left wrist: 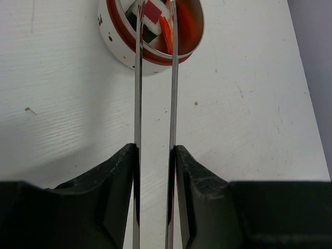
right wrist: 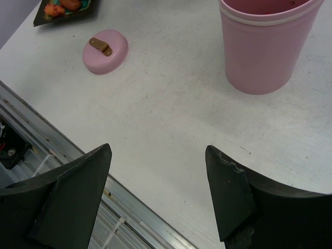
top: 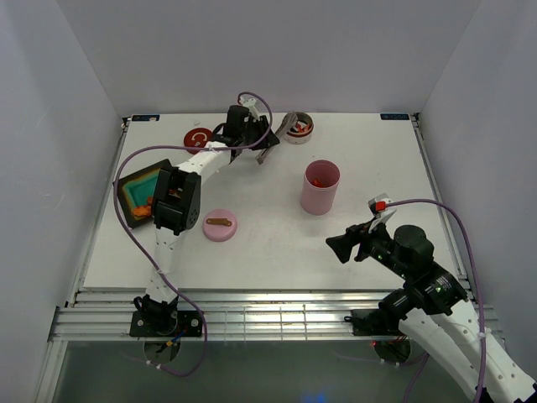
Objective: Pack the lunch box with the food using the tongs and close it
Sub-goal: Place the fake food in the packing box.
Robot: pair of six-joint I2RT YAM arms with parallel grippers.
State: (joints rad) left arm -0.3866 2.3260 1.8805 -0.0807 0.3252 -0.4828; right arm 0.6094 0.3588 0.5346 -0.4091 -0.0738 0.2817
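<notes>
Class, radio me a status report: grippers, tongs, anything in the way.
Left gripper shut on tongs, tips over food in round container. Right gripper open, empty. Nothing blocking.

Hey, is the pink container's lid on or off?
Off. The pink container stands upright, its top open; the pink lid lies apart from it, handle up.

Tongs in pincer, tips over container

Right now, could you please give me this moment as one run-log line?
left end effector: gripping tongs, reaching over round food container | right end effector: open, empty, near pink cup
</notes>
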